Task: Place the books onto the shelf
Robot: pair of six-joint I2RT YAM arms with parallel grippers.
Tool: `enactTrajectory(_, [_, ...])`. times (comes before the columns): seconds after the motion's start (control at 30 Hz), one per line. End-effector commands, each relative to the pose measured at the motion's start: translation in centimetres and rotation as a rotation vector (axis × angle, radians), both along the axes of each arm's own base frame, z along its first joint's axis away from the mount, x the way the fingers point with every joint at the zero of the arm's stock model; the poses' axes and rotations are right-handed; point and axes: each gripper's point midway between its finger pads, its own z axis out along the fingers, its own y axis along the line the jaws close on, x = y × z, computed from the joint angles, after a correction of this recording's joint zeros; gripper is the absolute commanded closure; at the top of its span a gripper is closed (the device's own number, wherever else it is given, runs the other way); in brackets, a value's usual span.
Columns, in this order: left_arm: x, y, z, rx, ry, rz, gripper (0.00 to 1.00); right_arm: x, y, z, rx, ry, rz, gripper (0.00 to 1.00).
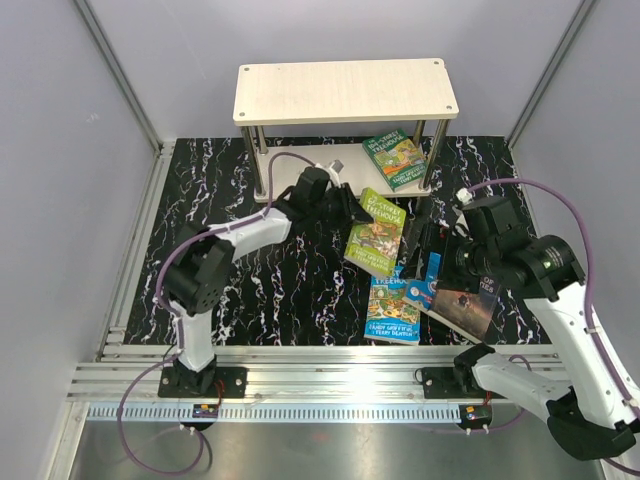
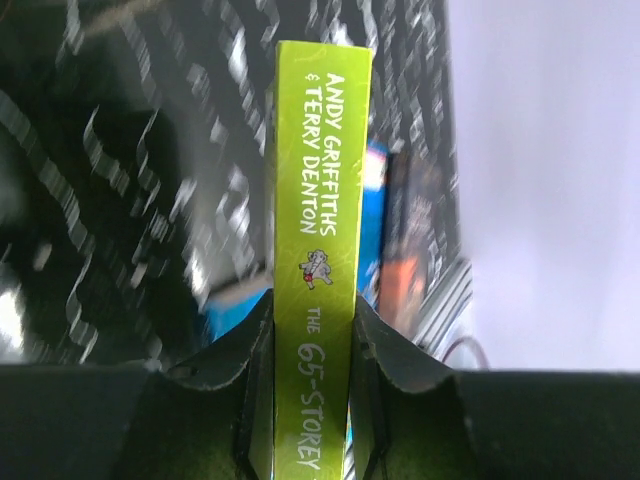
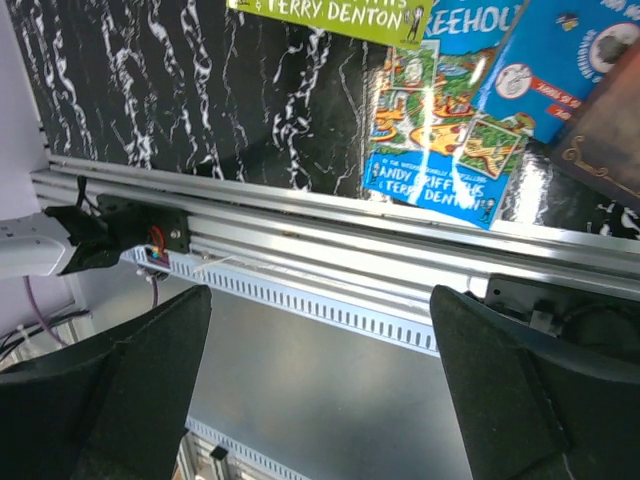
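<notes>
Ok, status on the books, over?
Left gripper shut on green book. Right gripper open, empty. Second green book on shelf lower board, three books on table. Nothing seen blocking.

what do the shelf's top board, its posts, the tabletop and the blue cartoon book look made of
Pale shelf top board: light wood or wood-look laminate, matte, faint grain. Silver corner posts: likely polished metal, shiny round rods. Black white-veined tabletop: marble pattern, possibly a printed sheet. Blue cartoon paperback book: glossy coated paper, glare on the cover.
</notes>
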Motion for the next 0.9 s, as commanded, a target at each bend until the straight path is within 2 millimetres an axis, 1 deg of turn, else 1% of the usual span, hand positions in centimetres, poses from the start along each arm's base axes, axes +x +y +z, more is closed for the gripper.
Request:
enactTrajectory(0.0, [3.7, -3.1, 8.8, -0.255, -0.154, 0.007, 1.0, -1.4, -3.0, -0.2, -0.115, 0.012, -0.071, 0.01])
enactTrajectory(0.07, [4.9, -3.4, 9.7, -0.327, -0.142, 0.041, 1.0, -1.7, -3.8, 0.0, -0.137, 0.008, -0.091, 0.01])
enactTrajectory(0.1, [5.6, -3.6, 10.3, -0.373, -0.165, 0.049, 1.0, -1.9, -4.0, 0.1, -0.142, 0.004, -0.098, 0.0])
enactTrajectory(0.17, [6.6, -3.3, 10.7, -0.433, -0.137, 0.079, 1.0, -2.3, -4.7, -0.1, -0.168, 0.017, -0.111, 0.0])
enactTrajectory(0.2, [7.2, -3.3, 11.1, -0.476, -0.159, 0.083, 1.0, -2.6, -4.9, -0.2, -0.177, 0.025, -0.113, 0.0])
enactTrajectory(0.27, [7.9, -3.1, 11.4, -0.51, -0.152, 0.087, 1.0, -3.0, -5.1, -0.4, -0.186, 0.035, -0.114, 0.0])
enactTrajectory(0.3, [8.3, -3.1, 11.8, -0.523, -0.168, 0.083, 1.0, -2.9, -5.6, -0.4, -0.204, 0.027, -0.129, 0.0])
enactTrajectory(0.37, [9.5, -3.3, 11.9, -0.533, -0.179, 0.085, 1.0, -3.3, -6.1, -0.5, -0.224, 0.033, -0.137, 0.0])
enactTrajectory(0.4, [9.9, -3.3, 12.4, -0.551, -0.2, 0.087, 1.0, -3.5, -6.3, -0.5, -0.233, 0.036, -0.139, 0.0])
enactTrajectory(0.43, [10.4, -3.4, 12.3, -0.557, -0.201, 0.096, 1.0, -3.5, -6.5, -0.5, -0.237, 0.037, -0.14, 0.0])
enactTrajectory(0.47, [11.7, -3.3, 12.3, -0.568, -0.209, 0.127, 1.0, -3.6, -6.7, -0.5, -0.245, 0.031, -0.147, 0.0])
enactTrajectory(0.53, [12.8, -3.2, 12.7, -0.597, -0.234, 0.161, 1.0, -3.7, -7.0, -0.4, -0.256, 0.033, -0.149, 0.0])
enactTrajectory(0.57, [14.1, -3.0, 12.5, -0.616, -0.239, 0.209, 1.0, -3.8, -7.2, -0.4, -0.264, 0.032, -0.153, 0.0])
enactTrajectory(0.63, [15.1, -2.9, 12.9, -0.653, -0.261, 0.246, 1.0, -3.9, -7.2, -0.4, -0.267, 0.032, -0.147, 0.0])
enactTrajectory(0.7, [16.8, -2.8, 12.7, -0.688, -0.264, 0.296, 1.0, -4.0, -7.3, -0.4, -0.265, 0.029, -0.143, 0.0])
enactTrajectory(0.73, [17.2, -2.8, 12.6, -0.699, -0.257, 0.311, 1.0, -4.1, -7.3, -0.4, -0.263, 0.027, -0.136, 0.0])
enactTrajectory(0.87, [20.1, -3.1, 12.0, -0.712, -0.264, 0.377, 1.0, -4.3, -7.2, -0.3, -0.258, 0.024, -0.125, 0.0])
